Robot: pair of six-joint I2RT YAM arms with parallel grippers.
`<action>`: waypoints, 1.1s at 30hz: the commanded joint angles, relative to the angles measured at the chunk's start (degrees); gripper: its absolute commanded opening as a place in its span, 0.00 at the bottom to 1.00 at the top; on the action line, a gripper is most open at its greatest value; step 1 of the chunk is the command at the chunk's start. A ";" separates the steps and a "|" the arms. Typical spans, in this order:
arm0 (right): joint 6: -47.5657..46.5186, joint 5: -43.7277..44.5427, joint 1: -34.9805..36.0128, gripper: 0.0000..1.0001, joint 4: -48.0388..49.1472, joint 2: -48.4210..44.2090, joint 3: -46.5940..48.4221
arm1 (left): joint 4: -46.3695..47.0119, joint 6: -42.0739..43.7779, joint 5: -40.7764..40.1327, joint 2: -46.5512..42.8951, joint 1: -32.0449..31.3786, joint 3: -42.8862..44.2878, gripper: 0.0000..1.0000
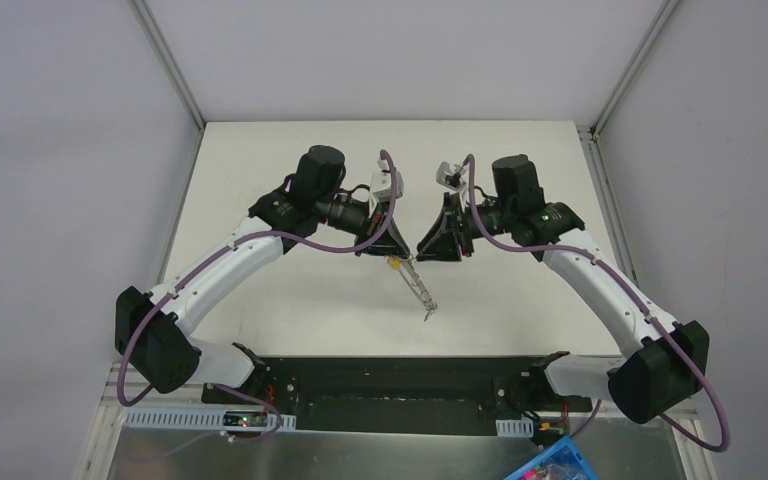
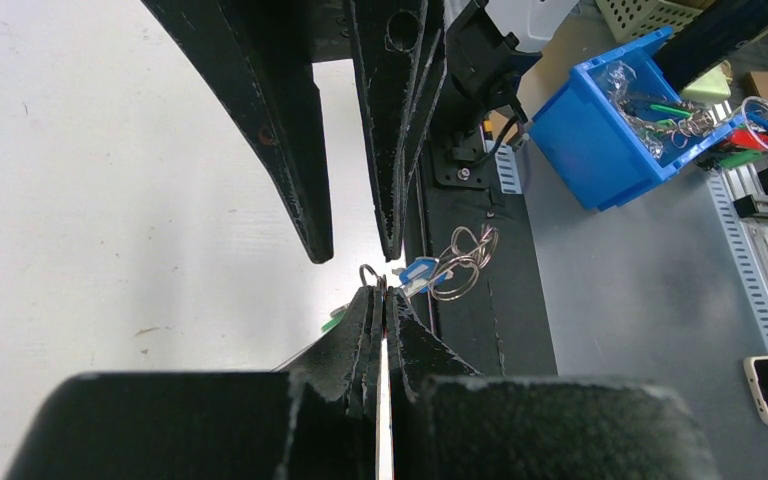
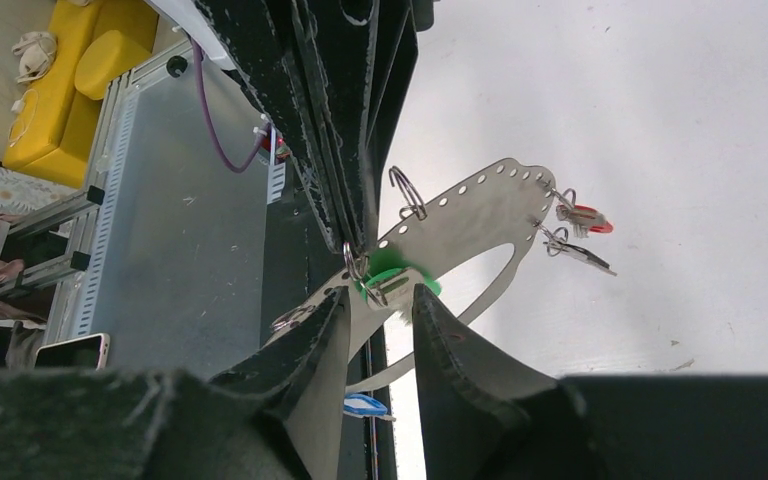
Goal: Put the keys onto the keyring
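- Two grippers meet over the table (image 1: 260,200), with the plate (image 3: 480,200) hung in the air between them. I place everything else from that plate.
- My left gripper (image 2: 380,300) is clamped fully shut on a ring through the plate's perforated edge and carries it alone.
- My right gripper (image 3: 380,300) faces it from the plate's other side. Its fingers are partly apart and hold nothing, with the tips either side of the green key.
- I read the plate as a thin, stiff, curved strip of sheet metal with a row of holes. It is light, but held by one ring it could pivot if I push on it.
- Several rings (image 2: 465,262) hang from the plate's holes. One bare ring (image 3: 407,192) stands up just beside the clamped spot. They look springy and would need prying open, not pressing.
- The green key (image 3: 392,272) lies against the plate right at the right fingertips.
- The red key (image 3: 588,217) dangles from a ring at the plate's far end. Just beside it is another key (image 3: 578,255), whose head colour I cannot tell.
- The blue key (image 2: 418,270) hangs below the plate, next to the cluster of rings.
- I judge the keys to be featherweight, rigid and free to swing. The plastic heads look slick, so I would pinch one flat across the head and never by the thin blade.
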 commanded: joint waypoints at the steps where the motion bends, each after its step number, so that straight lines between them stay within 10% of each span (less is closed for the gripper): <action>1: -2.02 -2.87 0.87 0.31 0.97 0.16 0.83 | 3.77 -0.68 3.35 -2.26 -0.16 0.21 0.00; 33: -2.67 -4.35 2.00 0.07 1.20 0.41 -1.31 | 10.08 -6.32 4.58 -2.10 0.54 -0.71 0.00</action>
